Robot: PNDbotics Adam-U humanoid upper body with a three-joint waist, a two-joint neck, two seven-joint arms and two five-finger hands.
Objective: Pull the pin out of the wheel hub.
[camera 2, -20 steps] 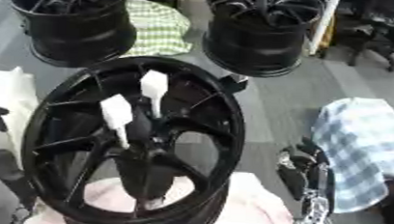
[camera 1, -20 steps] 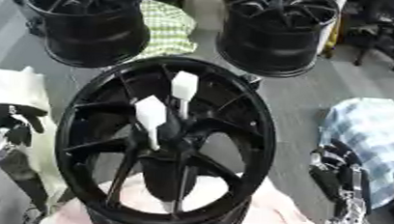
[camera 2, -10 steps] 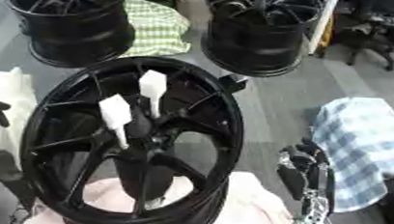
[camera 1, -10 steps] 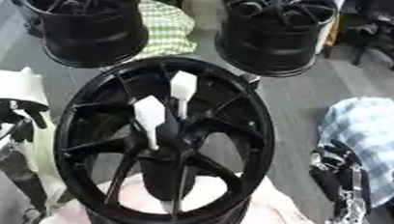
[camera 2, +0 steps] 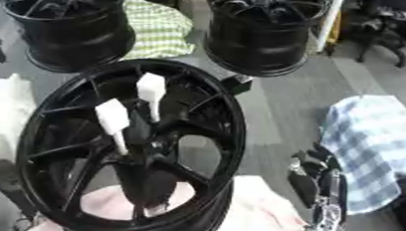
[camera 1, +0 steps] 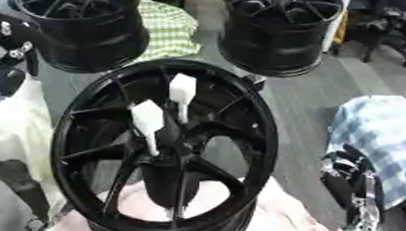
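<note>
While my left hand shows only partly at the upper left edge, its fingers cannot be made out; right hand low at right, fingers relaxed, holding nothing. Wheel hub: black, centre, tilted, resting on pink cloth. Two white pins upright among the spokes. No legible writing. Two more black wheels behind, grey floor between

Your two black hands, apart.
Left hand raised at ten o'clock; right hand low at four o'clock, fingers relaxed.
</note>
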